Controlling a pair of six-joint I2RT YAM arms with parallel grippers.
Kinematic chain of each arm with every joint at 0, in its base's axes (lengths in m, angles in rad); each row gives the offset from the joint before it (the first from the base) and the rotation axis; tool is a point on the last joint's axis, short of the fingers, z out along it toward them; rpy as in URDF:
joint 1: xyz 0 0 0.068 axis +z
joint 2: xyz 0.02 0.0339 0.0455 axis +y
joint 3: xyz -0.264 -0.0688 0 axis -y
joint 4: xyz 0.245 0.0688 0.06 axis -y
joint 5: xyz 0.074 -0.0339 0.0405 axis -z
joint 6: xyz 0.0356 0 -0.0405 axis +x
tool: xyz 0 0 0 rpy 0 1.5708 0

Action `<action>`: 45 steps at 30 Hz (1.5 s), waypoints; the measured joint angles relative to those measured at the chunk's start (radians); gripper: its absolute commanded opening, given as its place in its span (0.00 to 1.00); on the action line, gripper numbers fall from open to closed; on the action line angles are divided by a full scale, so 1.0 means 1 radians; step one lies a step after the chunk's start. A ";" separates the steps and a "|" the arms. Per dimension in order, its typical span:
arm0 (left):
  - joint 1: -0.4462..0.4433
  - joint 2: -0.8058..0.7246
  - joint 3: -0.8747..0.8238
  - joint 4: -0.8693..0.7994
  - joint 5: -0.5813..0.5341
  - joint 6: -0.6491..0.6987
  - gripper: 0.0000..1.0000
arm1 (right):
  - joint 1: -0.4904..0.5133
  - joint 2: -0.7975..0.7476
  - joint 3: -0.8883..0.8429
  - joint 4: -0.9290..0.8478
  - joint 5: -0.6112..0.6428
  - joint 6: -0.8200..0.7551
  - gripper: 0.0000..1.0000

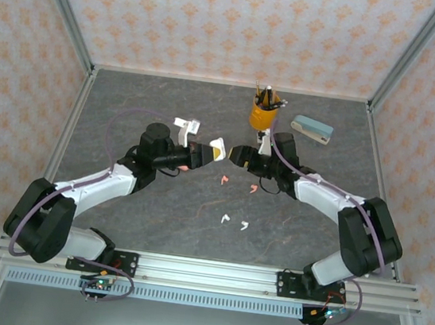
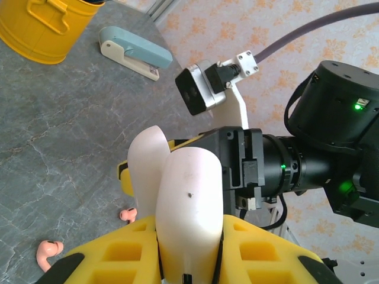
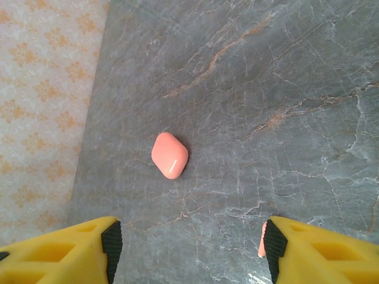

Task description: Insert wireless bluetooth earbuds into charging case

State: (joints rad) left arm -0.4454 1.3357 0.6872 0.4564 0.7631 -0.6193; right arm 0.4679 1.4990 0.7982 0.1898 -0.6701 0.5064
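The left jaws pinch a white case (image 2: 189, 207) above the tabletop (image 1: 128, 111), the right jaws stand spread facing the tabletop, and two pink earbuds (image 1: 224, 180) and two white earbuds (image 1: 226, 218) lie loose on the tabletop between the arms, near a pink case (image 3: 170, 155).
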 measured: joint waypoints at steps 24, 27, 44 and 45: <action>-0.007 0.094 -0.069 0.406 -0.144 -0.230 0.00 | 0.009 -0.026 -0.196 0.698 0.132 0.790 0.54; -0.016 0.104 -0.069 0.431 -0.151 -0.245 0.00 | 0.035 0.000 -0.196 0.740 0.145 0.824 0.53; -0.031 0.127 -0.068 0.450 -0.170 -0.253 0.00 | 0.104 0.074 -0.194 0.851 0.167 0.892 0.46; -0.031 0.127 -0.068 0.450 -0.170 -0.253 0.00 | 0.104 0.077 -0.194 0.855 0.168 0.896 0.46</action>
State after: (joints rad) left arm -0.4763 1.4628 0.6193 0.9066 0.5934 -0.8726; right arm 0.5716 1.5764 0.6041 1.0451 -0.5022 1.4021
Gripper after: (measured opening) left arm 0.219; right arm 0.467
